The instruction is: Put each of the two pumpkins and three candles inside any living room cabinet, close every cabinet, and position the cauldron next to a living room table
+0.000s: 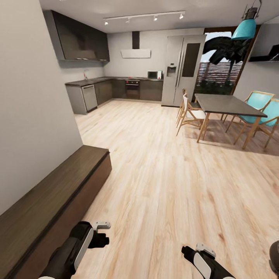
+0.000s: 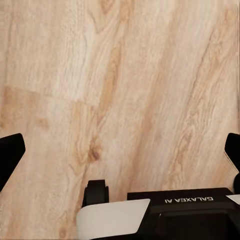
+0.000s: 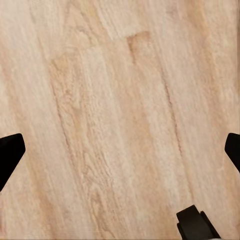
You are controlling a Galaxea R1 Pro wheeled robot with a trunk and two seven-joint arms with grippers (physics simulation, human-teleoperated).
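Nearest in the head view, the left end effector [image 1: 101, 232] and the right end effector [image 1: 193, 252] hang low over the pale wood plank floor [image 1: 170, 186], both empty. In the left wrist view the left end effector's dark fingertips [image 2: 11, 152] sit at opposite edges of the picture, spread wide with bare floor between them; the right wrist view shows the right end effector's fingertips [image 3: 10, 150] equally far apart, so both are open and hold nothing.

Just beside the left arm, the low dark-brown wooden cabinet [image 1: 50, 197] runs along the grey wall [image 1: 31, 108], its flat top bare.

Farther off on the right stands a dark-topped dining table [image 1: 226, 105] with wooden legs, with white-seated chairs [image 1: 192, 114] and teal chairs [image 1: 259, 104] around it. Beyond lie the dark grey kitchen units [image 1: 116, 90], a steel refrigerator [image 1: 182, 69] and a teal pendant lamp [image 1: 244, 28].
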